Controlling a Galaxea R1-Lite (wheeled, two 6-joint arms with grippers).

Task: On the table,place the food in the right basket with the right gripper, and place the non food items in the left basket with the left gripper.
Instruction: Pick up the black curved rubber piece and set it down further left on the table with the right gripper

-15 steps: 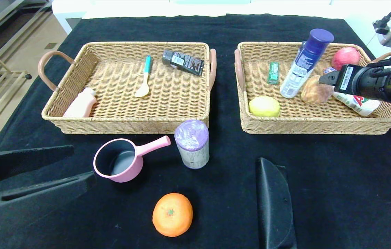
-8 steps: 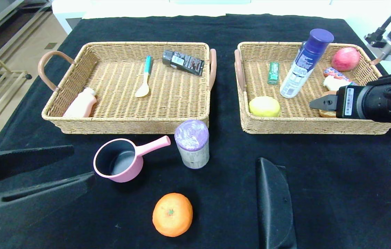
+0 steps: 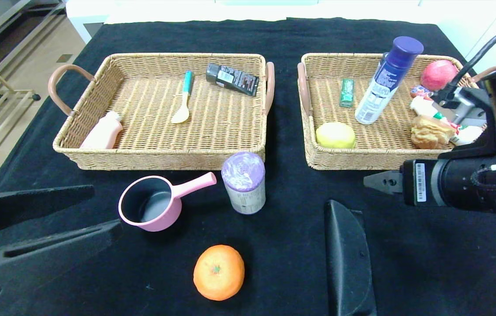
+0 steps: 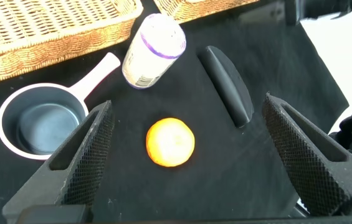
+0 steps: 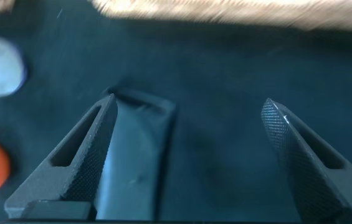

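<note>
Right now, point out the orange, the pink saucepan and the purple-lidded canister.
orange (image 3: pixel 219 272), head view, middle of its peel.
pink saucepan (image 3: pixel 151 206), head view, dark inside.
purple-lidded canister (image 3: pixel 243 171), head view, top of lid.

The right gripper (image 3: pixel 372 181) is a black cylinder with a white barcode sticker (image 3: pixel 419 188) around its wrist and grey metal at the pointed tip. Thin black-and-white cables loop over the barrel at 3 o'clock, and a thick black cable arches above it. In its wrist view the fingers (image 5: pixel 79 158) are long, dark and wedge-shaped, with a fine dimpled grip texture. The left gripper (image 3: pixel 41 219) is matte black, with flat tapering fingers (image 4: pixel 85 155) of the same mesh texture and small round screws at 7 o'clock.
</note>
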